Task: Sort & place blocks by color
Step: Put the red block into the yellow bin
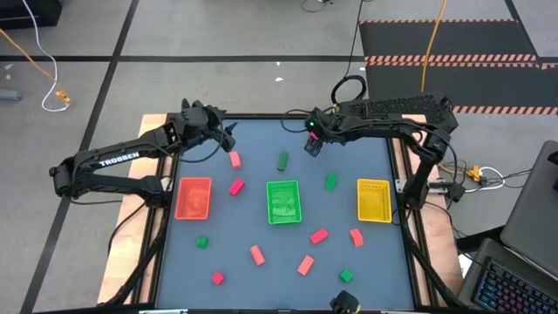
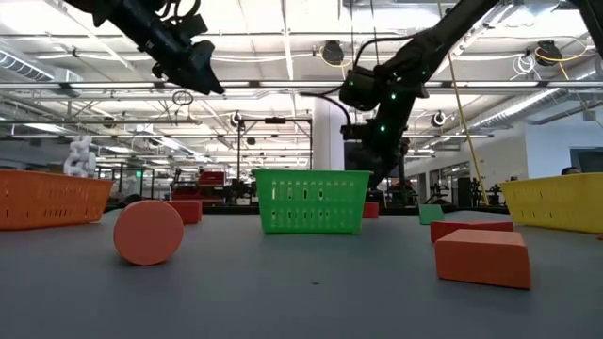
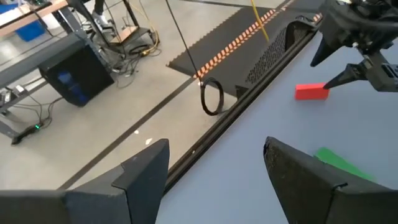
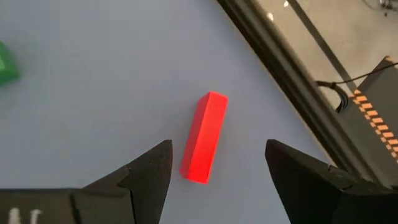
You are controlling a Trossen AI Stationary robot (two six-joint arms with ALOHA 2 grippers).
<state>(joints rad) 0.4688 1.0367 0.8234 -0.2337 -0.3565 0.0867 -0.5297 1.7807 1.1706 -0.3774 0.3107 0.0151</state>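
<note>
High: overhead, slanting down on whole table (image 1: 261, 187).
Low: tabletop height, level across table into room; green tray (image 2: 312, 200) central.
Left wrist: past own fingers toward far edge, floor.
Right wrist: close above red bar (image 4: 204, 137).
Shared: green tray (image 1: 282, 201), high and low.

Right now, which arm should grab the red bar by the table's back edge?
Right: the right gripper hangs open with the red bar framed between its fingers; the left gripper, also open, is farther off.
</note>
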